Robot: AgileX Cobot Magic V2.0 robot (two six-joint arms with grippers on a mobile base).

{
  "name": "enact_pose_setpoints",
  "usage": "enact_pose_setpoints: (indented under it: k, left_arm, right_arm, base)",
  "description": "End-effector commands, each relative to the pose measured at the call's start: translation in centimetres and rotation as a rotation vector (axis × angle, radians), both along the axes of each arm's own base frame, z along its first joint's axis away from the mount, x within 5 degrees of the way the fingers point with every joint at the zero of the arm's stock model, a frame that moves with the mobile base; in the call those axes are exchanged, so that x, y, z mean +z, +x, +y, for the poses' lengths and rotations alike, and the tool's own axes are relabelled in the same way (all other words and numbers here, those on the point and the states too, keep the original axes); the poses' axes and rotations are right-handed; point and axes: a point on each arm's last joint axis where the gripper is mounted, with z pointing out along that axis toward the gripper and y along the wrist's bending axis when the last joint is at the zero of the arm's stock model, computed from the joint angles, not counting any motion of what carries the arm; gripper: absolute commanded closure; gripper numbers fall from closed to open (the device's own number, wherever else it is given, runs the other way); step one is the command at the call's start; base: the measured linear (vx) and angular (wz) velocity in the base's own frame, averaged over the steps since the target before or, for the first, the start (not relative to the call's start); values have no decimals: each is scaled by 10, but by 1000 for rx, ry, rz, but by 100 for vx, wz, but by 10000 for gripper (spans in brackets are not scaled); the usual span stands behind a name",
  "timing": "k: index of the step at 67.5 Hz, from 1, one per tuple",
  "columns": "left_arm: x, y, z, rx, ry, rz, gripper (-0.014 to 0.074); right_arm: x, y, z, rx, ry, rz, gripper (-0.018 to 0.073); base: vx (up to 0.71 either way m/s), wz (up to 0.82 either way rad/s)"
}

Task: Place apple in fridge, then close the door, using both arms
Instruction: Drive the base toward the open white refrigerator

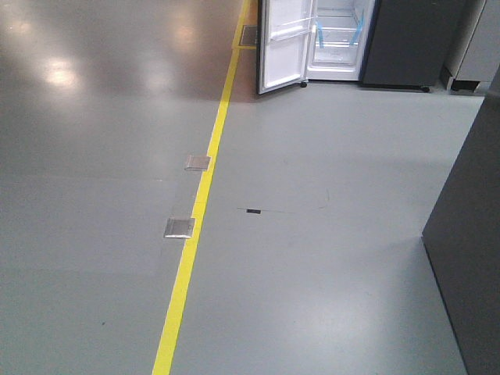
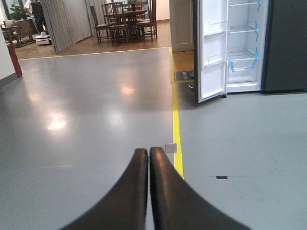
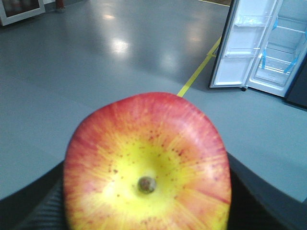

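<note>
Transport step: right end effector (image 3: 148,206) pinches apple (image 3: 146,163); left end effector (image 2: 148,158) pressed together. Next: approach open fridge (image 1: 337,39), upper right.

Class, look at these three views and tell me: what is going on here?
The robot holds the apple in its right tool, stem end facing the wrist camera. The left tool is shut and empty. The fridge stands some way off across the grey floor, its door open, so the apple is not yet inside.
</note>
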Motion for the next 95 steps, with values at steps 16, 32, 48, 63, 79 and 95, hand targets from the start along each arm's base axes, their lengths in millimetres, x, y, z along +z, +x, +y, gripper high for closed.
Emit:
enact_pose_setpoints:
  k: [16,32,48,63,79,95]
  left_arm:
    - [-2,0,0,4,-15,-62,602]
    - [-2,0,0,4,-15,-62,602]
    - [-2,0,0,4,-15,-62,602]
    - [-2,0,0,4,-15,-62,602]
    - [-2,0,0,4,-15,-62,602]
    - [-2,0,0,4,-15,-62,602]
  right_arm:
    - [15,-3,0,-9,27,-106,517]
    - [15,-3,0,-9,27,-106,517]
    - [15,-3,0,-9,27,-106,517]
    - [15,-3,0,-9,27,-106,517]
    - [15,-3,0,-9,26,-104,517]
    - [15,-3,0,-9,27,-105,517]
  base:
    - [22,-4]
    - [23,-6]
    - [23,-7]
    - [23,-5]
    - [23,-1]
    - [22,-1]
